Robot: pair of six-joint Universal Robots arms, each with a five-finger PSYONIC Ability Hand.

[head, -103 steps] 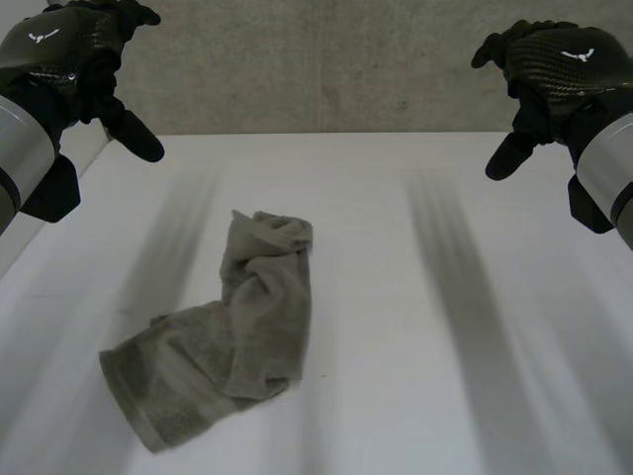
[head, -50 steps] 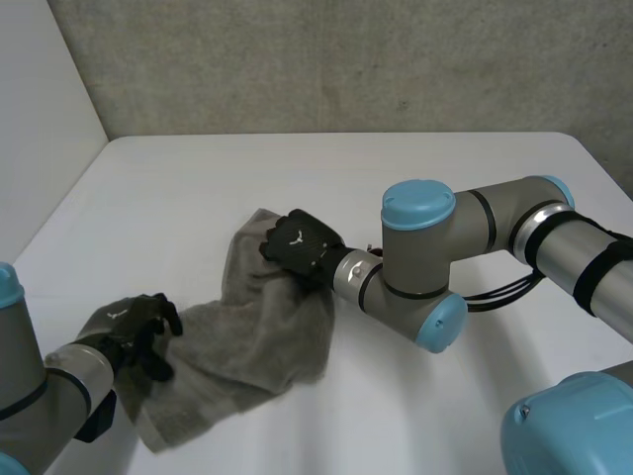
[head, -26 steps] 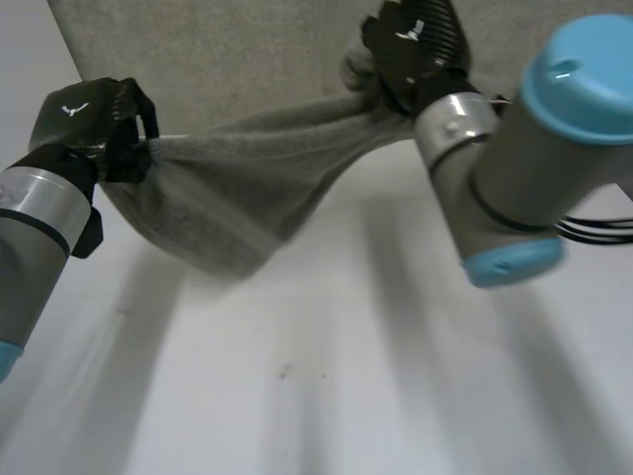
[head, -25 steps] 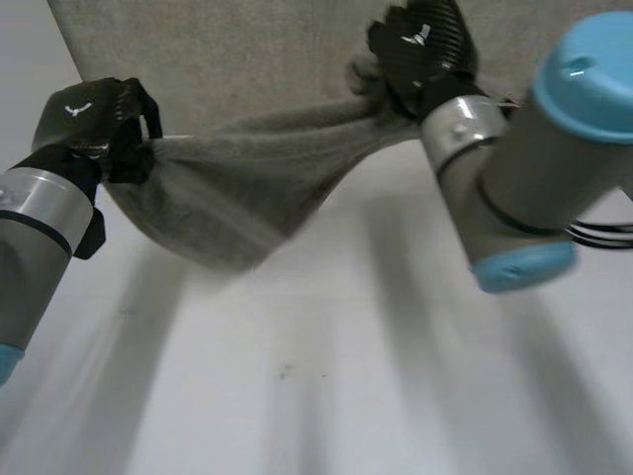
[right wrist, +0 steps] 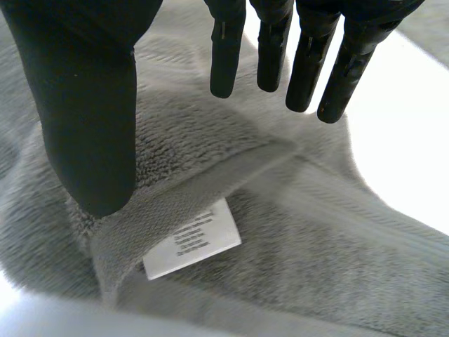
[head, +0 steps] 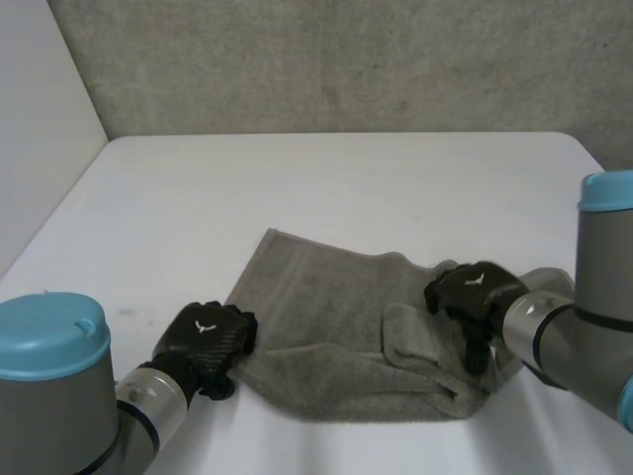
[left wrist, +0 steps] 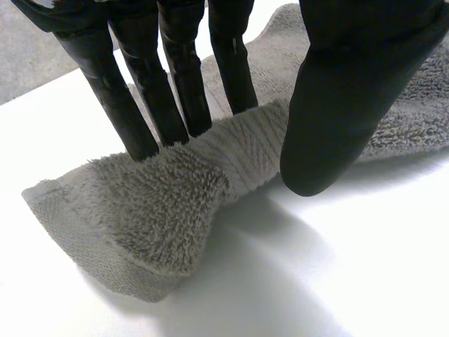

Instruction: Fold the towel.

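The grey towel (head: 316,297) lies spread on the white table (head: 346,178), its right end bunched into a fold. My left hand (head: 208,344) is at the towel's near left corner. In the left wrist view its straight fingers (left wrist: 175,105) rest on a raised hump of towel (left wrist: 147,210), with the thumb (left wrist: 337,105) standing apart on the hump's other side. My right hand (head: 470,294) hovers over the folded right end. In the right wrist view this hand (right wrist: 84,105) is open just above the towel (right wrist: 295,253), near a turned-over edge with a white label (right wrist: 193,246).
Bare tabletop lies beyond the towel towards the concrete wall (head: 346,59) and to the left. The table's right edge (head: 588,148) runs close to my right arm (head: 603,297). A white side wall (head: 40,119) stands at the left.
Half a second ago both hands held the towel stretched in the air. It now lies on the table, both hands are down at its ends, and their fingers have loosened.
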